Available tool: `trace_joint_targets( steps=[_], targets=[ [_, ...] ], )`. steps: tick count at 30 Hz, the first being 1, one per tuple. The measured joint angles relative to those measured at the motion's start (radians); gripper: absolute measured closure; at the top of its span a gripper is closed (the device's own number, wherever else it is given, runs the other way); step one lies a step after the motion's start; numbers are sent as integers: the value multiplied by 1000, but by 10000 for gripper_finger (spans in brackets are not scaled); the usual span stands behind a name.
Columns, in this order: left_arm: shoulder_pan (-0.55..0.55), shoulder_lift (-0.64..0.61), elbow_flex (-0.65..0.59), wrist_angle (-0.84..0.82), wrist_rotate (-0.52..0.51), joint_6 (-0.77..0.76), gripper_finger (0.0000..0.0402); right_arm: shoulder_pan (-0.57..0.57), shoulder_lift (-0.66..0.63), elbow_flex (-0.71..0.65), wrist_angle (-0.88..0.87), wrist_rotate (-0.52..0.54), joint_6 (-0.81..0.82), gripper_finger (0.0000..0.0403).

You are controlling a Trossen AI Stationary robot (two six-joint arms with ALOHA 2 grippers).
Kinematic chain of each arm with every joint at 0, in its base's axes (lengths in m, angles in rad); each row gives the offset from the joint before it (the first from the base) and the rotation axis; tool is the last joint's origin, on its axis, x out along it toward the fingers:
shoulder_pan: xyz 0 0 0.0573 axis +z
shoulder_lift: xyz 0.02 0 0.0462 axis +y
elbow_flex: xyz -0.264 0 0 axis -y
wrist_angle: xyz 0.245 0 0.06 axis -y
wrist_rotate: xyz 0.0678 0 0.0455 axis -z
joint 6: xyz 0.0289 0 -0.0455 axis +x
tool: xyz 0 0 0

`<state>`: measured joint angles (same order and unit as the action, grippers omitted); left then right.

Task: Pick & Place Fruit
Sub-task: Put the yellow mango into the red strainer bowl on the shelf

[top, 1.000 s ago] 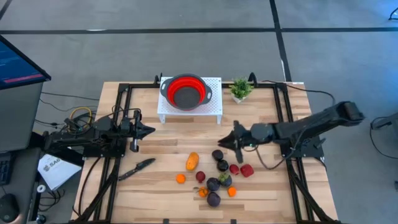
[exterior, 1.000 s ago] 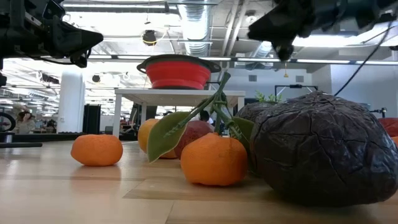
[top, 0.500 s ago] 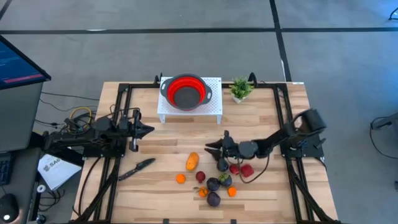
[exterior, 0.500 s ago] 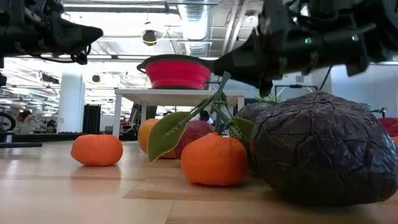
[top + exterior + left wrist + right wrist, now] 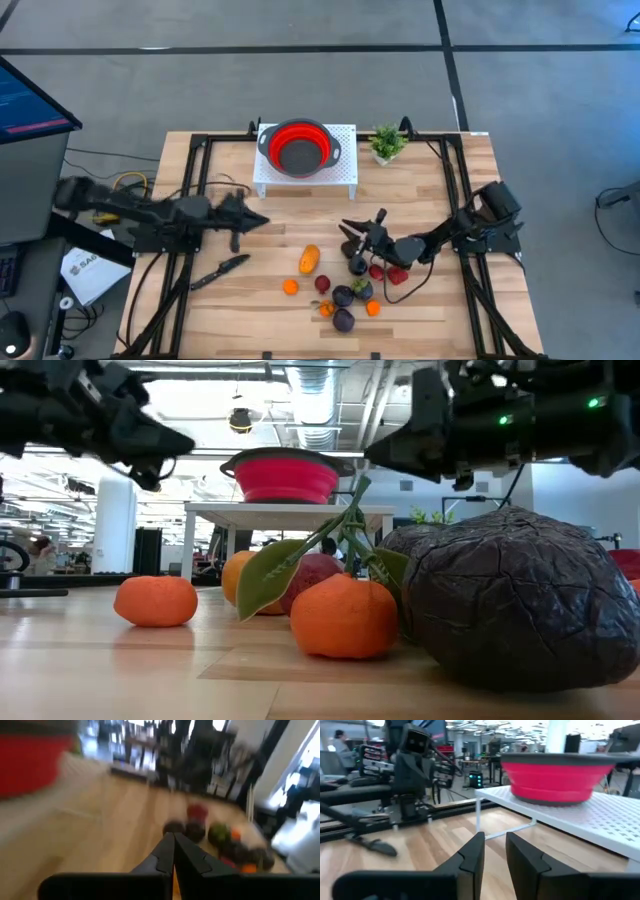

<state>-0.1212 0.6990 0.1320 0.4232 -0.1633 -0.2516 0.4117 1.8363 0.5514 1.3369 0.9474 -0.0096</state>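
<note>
Left tool (image 5: 262, 221) now nearer fruit (image 5: 343, 295), black knife (image 5: 221, 270) beside.

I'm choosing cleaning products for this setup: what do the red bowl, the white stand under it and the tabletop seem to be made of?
The red bowl looks like matte silicone or soft plastic with a dark rim and grey base; stepped walls suggest a collapsible type. The white stand looks like painted perforated metal, its top dotted with small holes. The tabletop looks like light wood planks, with visible grain and seams.
</note>
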Motion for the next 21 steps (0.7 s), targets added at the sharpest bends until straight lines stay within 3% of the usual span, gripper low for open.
trace_joint_targets(
  steps=[6,11,17,21],
  targets=[
    [-147,399,210,-1,-74,-50,397,35,-7,0,-46,0,-13,331],
    [-169,638,360,-10,-8,-181,365,55,-7,0,-91,-1,59,331],
    [-172,763,513,-135,139,-153,270,98,-7,0,-105,-3,62,331],
    [-188,765,637,-313,123,-75,191,124,-7,0,-106,-3,62,331]
  ],
)
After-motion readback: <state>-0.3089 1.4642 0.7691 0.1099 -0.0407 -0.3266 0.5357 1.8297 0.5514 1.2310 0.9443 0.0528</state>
